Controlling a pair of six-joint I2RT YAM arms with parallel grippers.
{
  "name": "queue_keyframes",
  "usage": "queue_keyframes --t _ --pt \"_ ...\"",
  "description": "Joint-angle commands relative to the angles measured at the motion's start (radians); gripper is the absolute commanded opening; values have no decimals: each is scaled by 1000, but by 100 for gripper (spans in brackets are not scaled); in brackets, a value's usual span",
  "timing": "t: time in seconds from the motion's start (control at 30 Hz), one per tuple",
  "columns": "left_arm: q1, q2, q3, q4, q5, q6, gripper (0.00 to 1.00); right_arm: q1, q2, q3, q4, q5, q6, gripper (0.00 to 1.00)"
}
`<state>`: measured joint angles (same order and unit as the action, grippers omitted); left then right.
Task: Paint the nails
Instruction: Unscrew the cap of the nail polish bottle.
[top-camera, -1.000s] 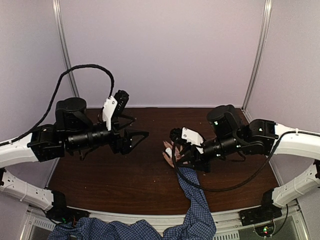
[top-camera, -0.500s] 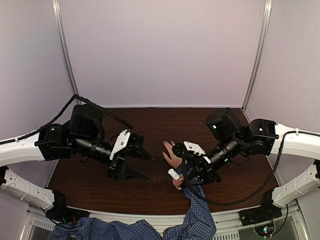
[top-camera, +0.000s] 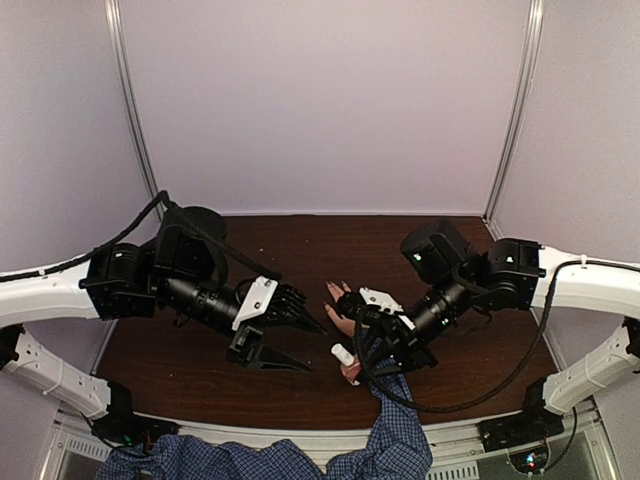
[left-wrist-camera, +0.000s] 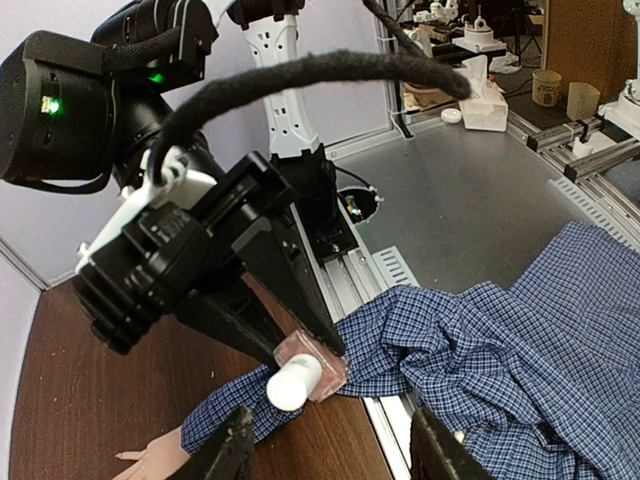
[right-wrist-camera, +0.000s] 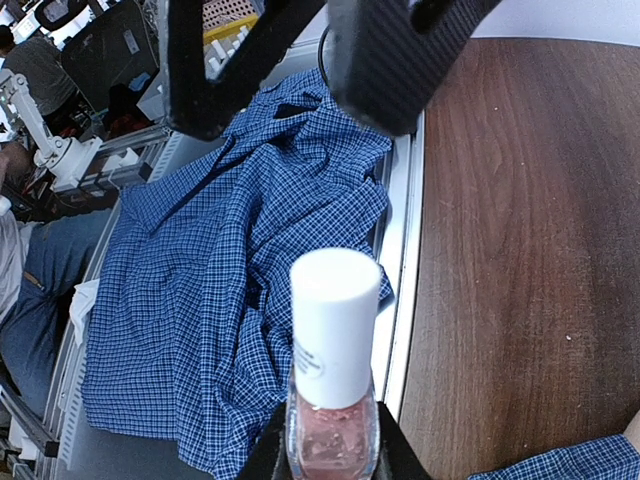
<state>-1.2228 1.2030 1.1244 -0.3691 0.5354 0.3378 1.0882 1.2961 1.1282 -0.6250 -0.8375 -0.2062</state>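
— Well, how is the tool held?
— The nail-polish bottle (right-wrist-camera: 335, 330), with its white cap on, is clamped between the fingers of the right gripper (top-camera: 352, 350), just beside the hand (top-camera: 342, 312) at its wrist end.
— And the nails (top-camera: 333, 291)?
— They are carried at the far end of the hand, which is laid on the table (top-camera: 300, 250). They are too small to be made out.
— The left gripper (top-camera: 305, 345)?
— It is held near the hand, on its left side, with jaws parted and nothing gripped.

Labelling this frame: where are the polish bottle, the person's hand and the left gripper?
polish bottle (right-wrist-camera: 335, 320), right wrist view, on its white cap
hand (top-camera: 337, 312), top external view, middle of the hand
left gripper (top-camera: 317, 350), top external view, midway between its fingertips
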Motion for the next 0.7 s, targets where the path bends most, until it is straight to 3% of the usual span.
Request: queue_keyframes --t 0.0,0.67 --pt "-18 25 45 17 0 35 53 -2 8 38 17 -31 1 0" --pt "-50 95 80 5 -10 82 48 2 22 44 23 -57 9 0"
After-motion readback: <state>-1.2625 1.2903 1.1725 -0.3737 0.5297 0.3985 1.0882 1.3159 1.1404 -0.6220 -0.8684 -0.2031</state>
